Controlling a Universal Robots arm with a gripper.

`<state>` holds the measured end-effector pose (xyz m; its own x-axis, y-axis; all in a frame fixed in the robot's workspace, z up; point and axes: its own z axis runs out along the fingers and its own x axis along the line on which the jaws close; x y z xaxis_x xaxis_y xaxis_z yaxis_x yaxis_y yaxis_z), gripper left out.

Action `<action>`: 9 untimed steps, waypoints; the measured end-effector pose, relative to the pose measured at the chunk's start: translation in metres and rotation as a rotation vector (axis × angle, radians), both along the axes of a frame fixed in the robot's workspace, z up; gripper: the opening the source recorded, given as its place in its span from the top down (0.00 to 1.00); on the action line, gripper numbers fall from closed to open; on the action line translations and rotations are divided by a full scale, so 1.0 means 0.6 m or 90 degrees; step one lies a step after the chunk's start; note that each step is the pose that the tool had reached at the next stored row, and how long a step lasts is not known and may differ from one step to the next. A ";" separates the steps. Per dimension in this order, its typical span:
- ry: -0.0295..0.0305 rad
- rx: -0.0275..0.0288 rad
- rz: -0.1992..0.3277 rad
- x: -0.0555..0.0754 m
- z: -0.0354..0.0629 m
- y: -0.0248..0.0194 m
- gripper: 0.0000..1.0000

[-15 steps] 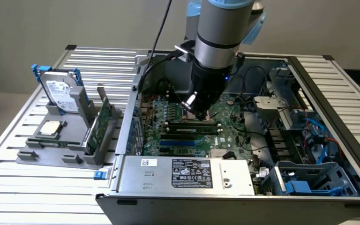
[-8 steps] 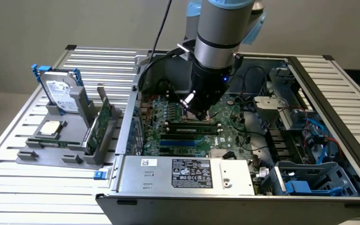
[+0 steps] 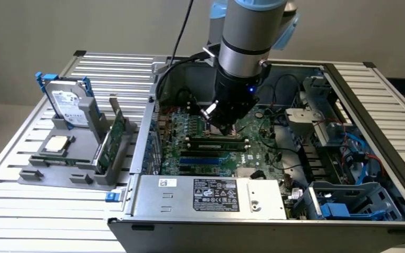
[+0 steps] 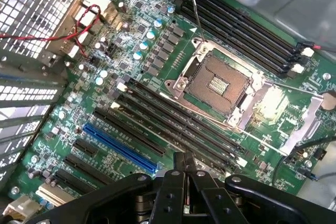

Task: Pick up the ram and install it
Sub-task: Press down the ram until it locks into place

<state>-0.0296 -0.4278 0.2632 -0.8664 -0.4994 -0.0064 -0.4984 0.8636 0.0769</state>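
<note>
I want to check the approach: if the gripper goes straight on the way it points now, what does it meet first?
Probably the motherboard: the gripper points down at the long black memory slots beside the empty CPU socket. Which slot lies exactly in line is unclear, since depth is hard to judge.

Even, soft light w/ weak shadows. Exterior view: slatted tabletop (image 3: 19,211) pale, near washed out; case interior (image 3: 287,105) dimmer. Wrist view: bright glare on metal bracket (image 4: 307,119) at right; fingers (image 4: 173,192) at bottom edge dark, soft-focus.
</note>
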 end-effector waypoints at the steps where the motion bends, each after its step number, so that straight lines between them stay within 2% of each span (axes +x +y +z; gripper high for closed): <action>1: 0.0014 0.0000 -0.009 0.000 0.000 0.0000 0.89; 9: 0.0123 0.0000 -0.078 0.000 0.000 0.0000 0.89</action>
<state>-0.0296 -0.4278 0.2630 -0.9209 -0.3896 0.0109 -0.3873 0.9180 0.0855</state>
